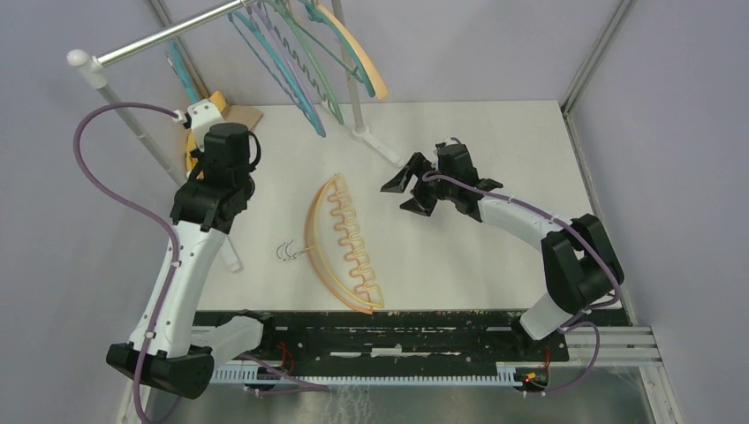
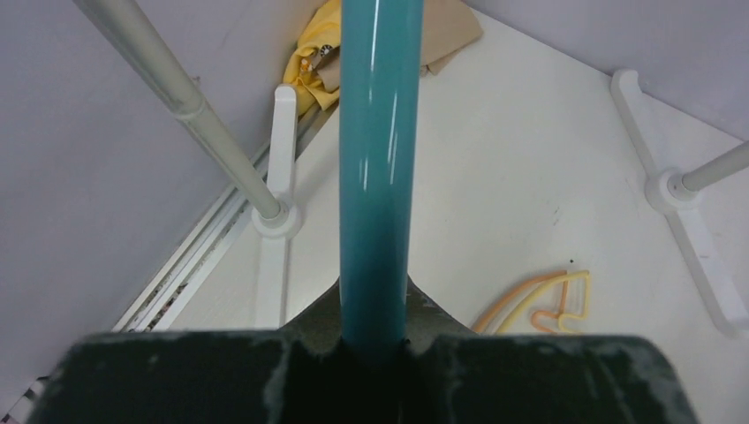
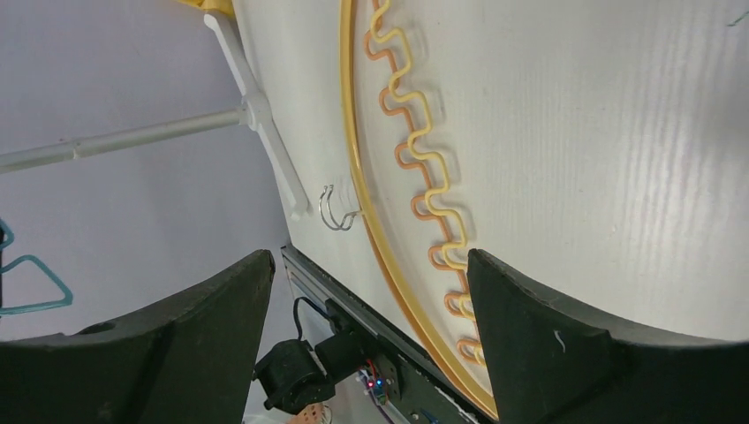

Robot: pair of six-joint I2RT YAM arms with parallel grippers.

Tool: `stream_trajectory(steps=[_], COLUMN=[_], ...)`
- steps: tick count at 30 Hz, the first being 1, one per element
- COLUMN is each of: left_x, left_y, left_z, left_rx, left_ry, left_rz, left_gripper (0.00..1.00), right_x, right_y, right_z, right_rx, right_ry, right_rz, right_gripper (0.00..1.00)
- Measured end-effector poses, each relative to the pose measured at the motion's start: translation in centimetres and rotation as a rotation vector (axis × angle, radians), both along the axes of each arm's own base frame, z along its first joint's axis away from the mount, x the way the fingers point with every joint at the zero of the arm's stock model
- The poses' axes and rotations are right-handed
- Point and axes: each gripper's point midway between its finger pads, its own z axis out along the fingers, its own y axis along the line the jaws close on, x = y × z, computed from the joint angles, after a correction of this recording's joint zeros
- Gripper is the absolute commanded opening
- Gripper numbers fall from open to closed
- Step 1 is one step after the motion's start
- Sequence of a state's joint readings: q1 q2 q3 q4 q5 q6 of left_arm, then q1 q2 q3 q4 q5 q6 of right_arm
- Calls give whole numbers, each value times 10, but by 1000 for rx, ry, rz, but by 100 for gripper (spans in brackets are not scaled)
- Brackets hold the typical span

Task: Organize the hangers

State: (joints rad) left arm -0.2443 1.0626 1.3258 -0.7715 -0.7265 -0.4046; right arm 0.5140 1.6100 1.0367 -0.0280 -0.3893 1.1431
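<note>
An orange and a yellow hanger (image 1: 340, 238) lie stacked on the white table, their metal hooks (image 1: 287, 252) pointing left. They also show in the right wrist view (image 3: 415, 150) and in the left wrist view (image 2: 539, 305). My right gripper (image 1: 411, 190) is open and empty, hovering to the right of them; its jaws (image 3: 366, 261) stand wide apart. My left gripper (image 1: 199, 115) is raised near the rack's left pole and is shut on a teal hanger (image 2: 375, 177), whose bar rises toward the rail (image 1: 181, 75). Several blue, purple, green, teal and orange hangers (image 1: 309, 62) hang on the rail.
The silver rail (image 1: 168, 35) rests on a white left pole (image 1: 132, 124) and a right pole (image 1: 353, 97), with a white foot (image 1: 380, 146) on the table. A yellow cloth (image 1: 191, 161) and a tan cloth (image 1: 240, 113) lie at the back left. Grey walls enclose the table.
</note>
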Motion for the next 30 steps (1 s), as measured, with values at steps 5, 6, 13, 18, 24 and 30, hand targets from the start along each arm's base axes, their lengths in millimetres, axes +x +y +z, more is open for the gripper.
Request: stream_trajectory(steps=[5,6,13,18,24,30], left_x=[17,20,37,45,64,91], left_y=[3,4,2,3,-2,-22], left_z=[19,20,36,53,50,23], left_rx=[52,63,95,109,124,122], left_ry=[1,7,2,-29,-9,58], left_rz=[24,25,19,27,16,-52], left_gripper=[3,3,3,3,3,3], right_x=[4,5,10,10,13,19], right_y=[-15,-17,-24,-26,-27,-32], right_z=[-3,-3,-2,-2,-1,-3], right_rx=[-11,-9,2,11,26,32], right_ry=[4,3,6,13,8,11], right_rz=[-21,-22,-28,-22,-18,-28], right_gripper=[88,88,87,86,85,85])
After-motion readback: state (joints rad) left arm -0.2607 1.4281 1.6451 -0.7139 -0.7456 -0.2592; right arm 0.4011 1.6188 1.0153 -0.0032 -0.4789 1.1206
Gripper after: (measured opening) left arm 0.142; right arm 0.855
